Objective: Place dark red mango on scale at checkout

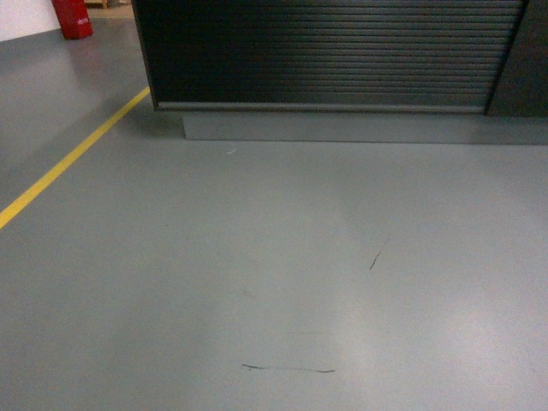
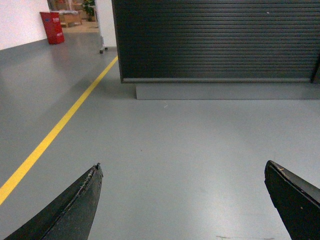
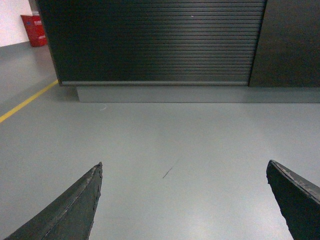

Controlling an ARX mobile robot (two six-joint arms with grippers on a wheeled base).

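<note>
— Mango and scale, where are they?
— Neither shows in any view. Only the checkout (image 1: 330, 51) front, ribbed dark slats on a grey plinth (image 1: 360, 127), stands ahead on the grey floor (image 1: 257, 274).
— And each pincer?
— Left pincer (image 2: 182, 200) and right pincer (image 3: 185, 200) both gape wide, holding nothing.
— Anything else?
— A yellow line (image 1: 73, 158) and a red bin (image 1: 73, 17) at left.

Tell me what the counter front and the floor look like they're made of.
Checkout front: dark ribbed slats with a dull sheen, maybe metal or plastic; can't tell which. Floor: smooth grey coating, likely painted or epoxy, softly reflecting light, with scuff marks.
</note>
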